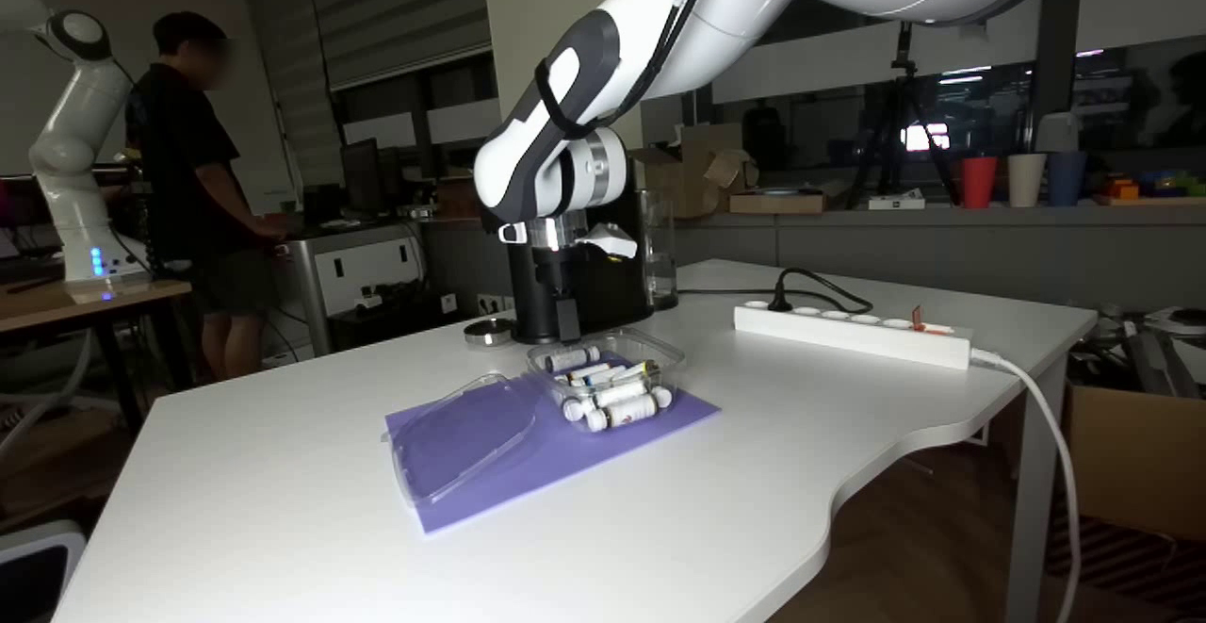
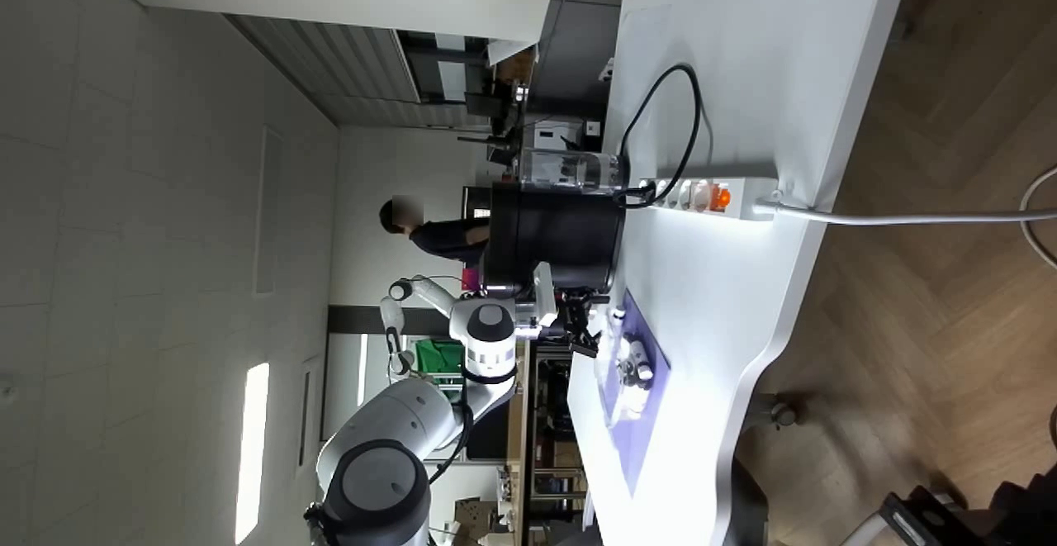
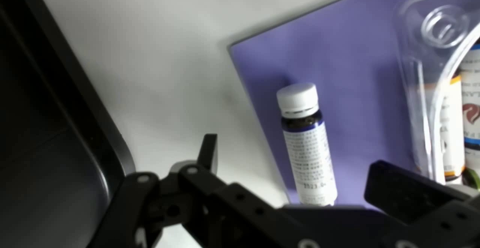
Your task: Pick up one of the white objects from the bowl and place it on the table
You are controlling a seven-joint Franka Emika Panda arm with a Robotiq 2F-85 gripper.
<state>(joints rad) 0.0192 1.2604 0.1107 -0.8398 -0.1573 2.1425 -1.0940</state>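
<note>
**Dim room, person in black (image 1: pixel 193 171) standing behind a smooth white curved-edge table (image 1: pixel 273 500)**

A cylindrical white-labelled, white-capped bottle (image 3: pixel 310 165) lies on a flat purple sheet (image 3: pixel 356 71), seen between the parted fingers (image 3: pixel 393 191) of the black gripper (image 3: pixel 294 152) in the wrist view; similar bottles (image 3: pixel 471 90) lie just beside, in a clear plastic container (image 3: pixel 444 26); the table also bears a long white power strip (image 1: pixel 853 336)

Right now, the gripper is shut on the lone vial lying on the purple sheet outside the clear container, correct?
No: the wrist view shows the gripper open, jaws wide apart, not gripping the lone vial, which does lie on the purple sheet outside the clear container.
</note>
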